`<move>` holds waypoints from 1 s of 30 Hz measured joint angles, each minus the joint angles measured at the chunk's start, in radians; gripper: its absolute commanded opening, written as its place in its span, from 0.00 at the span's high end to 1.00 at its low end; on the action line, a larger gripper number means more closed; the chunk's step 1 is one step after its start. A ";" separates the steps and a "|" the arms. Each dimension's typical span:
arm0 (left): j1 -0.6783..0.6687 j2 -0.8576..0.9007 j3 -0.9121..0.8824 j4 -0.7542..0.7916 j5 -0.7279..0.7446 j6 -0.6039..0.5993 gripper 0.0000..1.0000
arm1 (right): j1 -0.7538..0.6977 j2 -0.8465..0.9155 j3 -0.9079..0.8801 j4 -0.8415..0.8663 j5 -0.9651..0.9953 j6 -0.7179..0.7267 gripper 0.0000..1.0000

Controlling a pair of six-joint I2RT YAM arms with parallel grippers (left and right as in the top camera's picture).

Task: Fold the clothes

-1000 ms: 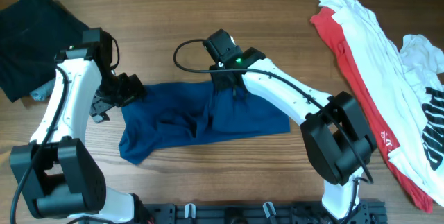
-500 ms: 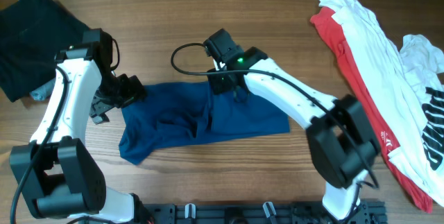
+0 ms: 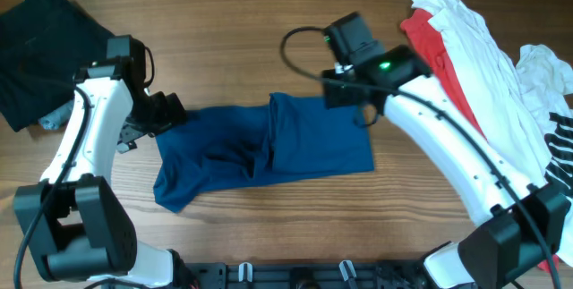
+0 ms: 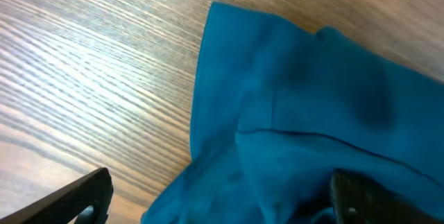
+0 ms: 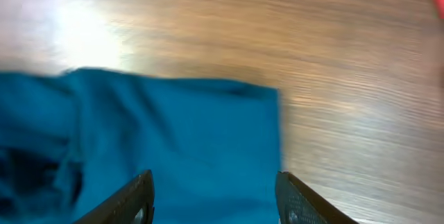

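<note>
Deep-blue polo shirt [image 3: 269, 150] lying rumpled mid-tabletop [image 3: 269, 21], left hand [image 4: 218, 200] gaping wide at its left edge, holding nothing, right hand [image 5: 215, 200] hovering part-open over its upper right corner, empty, red and white T-shirts [image 3: 466, 65] lying heaped at right.

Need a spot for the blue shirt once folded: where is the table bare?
Widest bare wood: the far strip of table between the black garment and the red-and-white pile, behind the blue shirt. A narrower strip runs in front of it. Crowded: the right side under the pile, and the shirt's left edge at the left gripper.
</note>
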 measured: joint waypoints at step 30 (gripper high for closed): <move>0.138 0.137 -0.063 0.035 0.239 0.103 0.95 | -0.044 0.000 0.000 -0.033 0.008 0.032 0.40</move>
